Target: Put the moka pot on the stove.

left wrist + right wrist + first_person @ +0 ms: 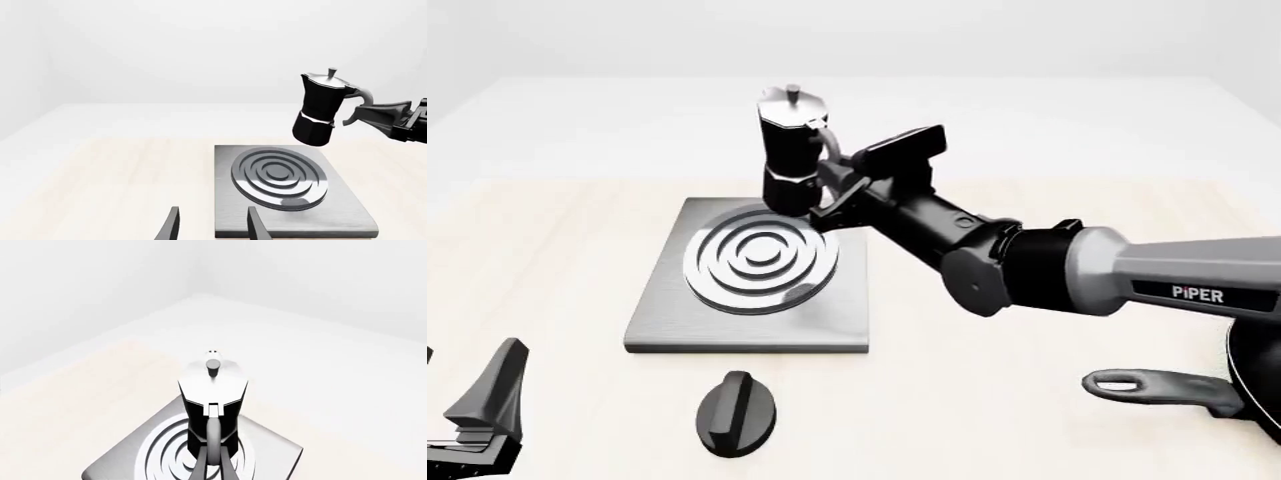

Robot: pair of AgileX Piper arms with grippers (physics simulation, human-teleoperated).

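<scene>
The left gripper (481, 420) rests at the near left, fingers apart, holding nothing. The stove (654, 320) lies mid-table. Above its far right part hangs the moka pot (790, 150), a little tilted, handle clamped by the right gripper (834, 190). I judge it must come straight down, slightly nearer and left.

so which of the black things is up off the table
The moka pot: the right gripper holds it by its handle above the stove. The black knob and frying pan both lie on the table.
</scene>
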